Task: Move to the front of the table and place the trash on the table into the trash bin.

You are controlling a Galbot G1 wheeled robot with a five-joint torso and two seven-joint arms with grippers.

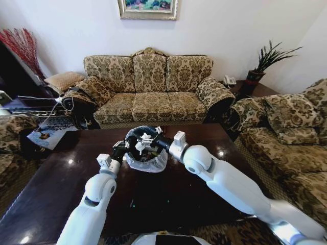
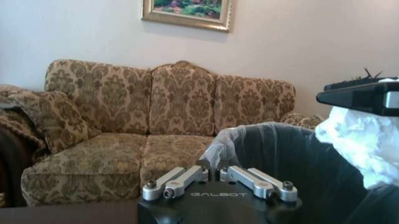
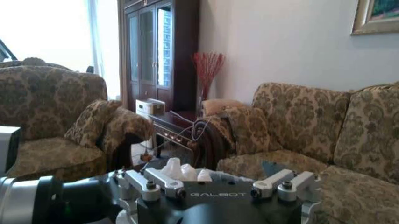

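The right pincer (image 1: 149,141) hangs over the trash bin (image 1: 148,162) mid-tabletop (image 1: 204,178), open above crumpled white paper (image 1: 145,138); the left pincer (image 1: 122,149), at the bin's nine o'clock, grips its rim.

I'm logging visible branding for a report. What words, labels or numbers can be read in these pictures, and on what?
"GALBOT": on the black body of the left hand, in the left wrist view.
"GALBOT": on the black body of the right hand, in the right wrist view.
The magazine beside the table has print too small to read.
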